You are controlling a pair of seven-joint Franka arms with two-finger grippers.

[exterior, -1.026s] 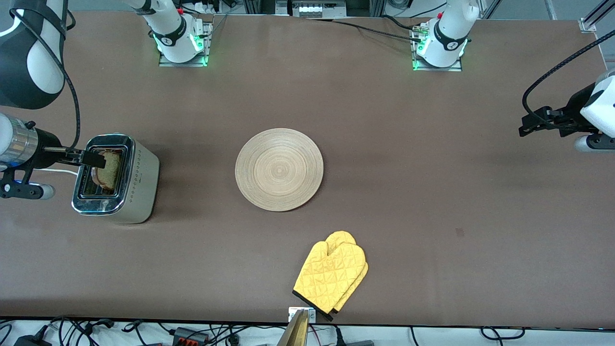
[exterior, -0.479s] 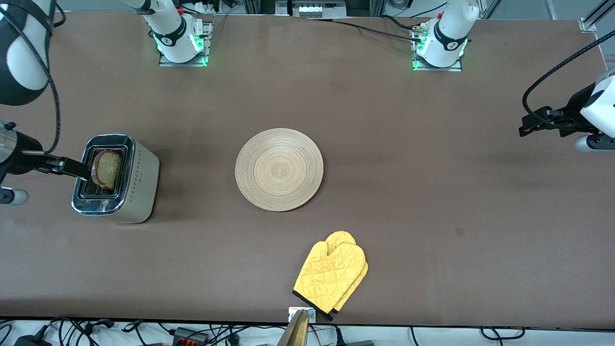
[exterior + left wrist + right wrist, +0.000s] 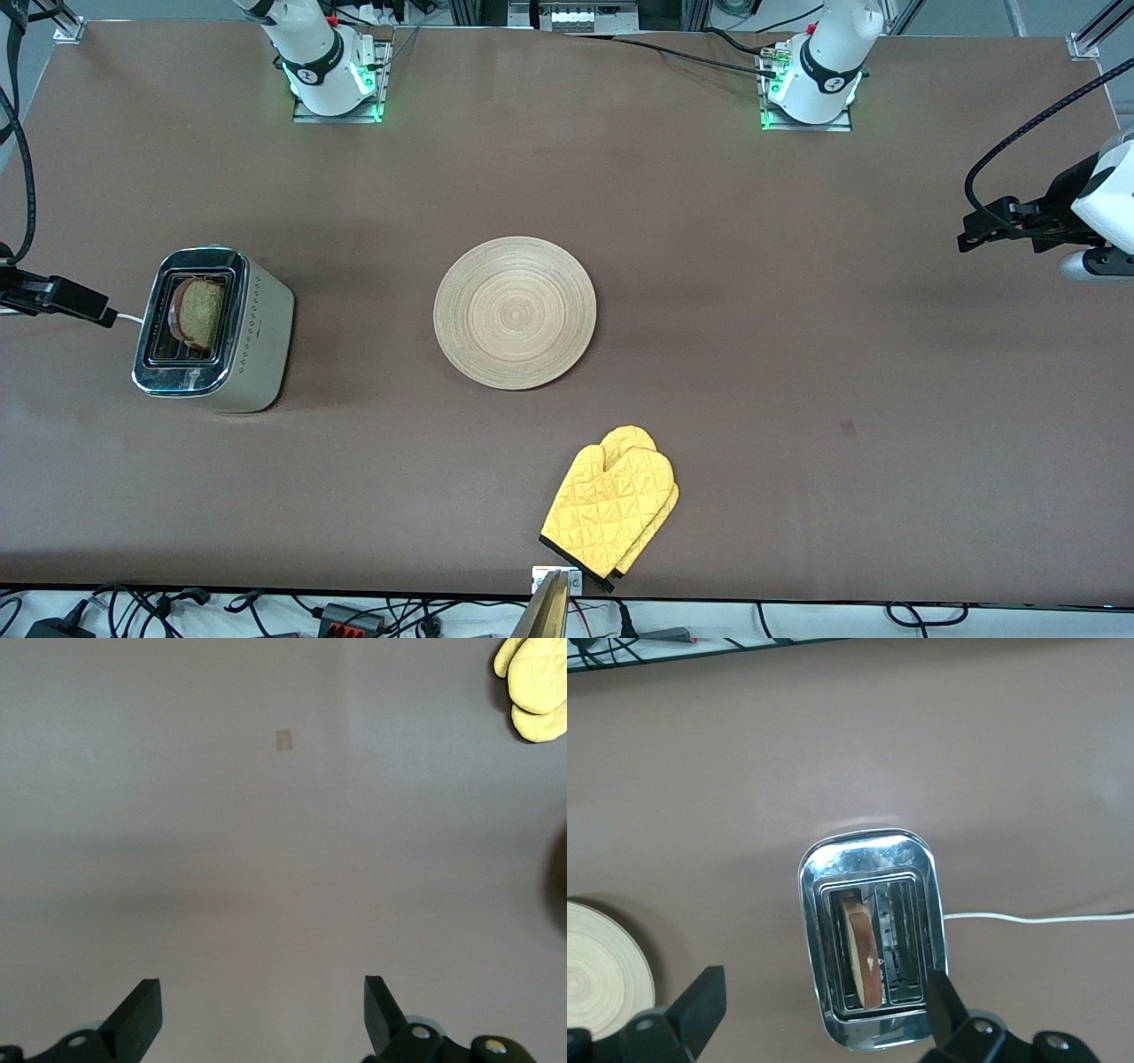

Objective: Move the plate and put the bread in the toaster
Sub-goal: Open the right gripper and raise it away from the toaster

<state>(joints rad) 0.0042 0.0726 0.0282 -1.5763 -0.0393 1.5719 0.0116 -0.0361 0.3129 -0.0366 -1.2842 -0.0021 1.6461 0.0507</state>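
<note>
No readable writing shows anywhere, only a row of small dots along the toaster's (image 3: 213, 330) cream side. The bread (image 3: 197, 313) stands on edge in one of its two slots, leaning a little, crust up. The plate (image 3: 515, 312) lies flat mid-tabletop (image 3: 709, 266), well apart from the toaster. A yellow oven mitt (image 3: 610, 507) lies nearer the front camera than the plate. A white cord (image 3: 1036, 918) runs from the toaster. The right hand (image 3: 819, 1010) hangs open and empty above the toaster. The left hand (image 3: 261, 1014) waits open over bare tabletop, well away from the plate.
</note>
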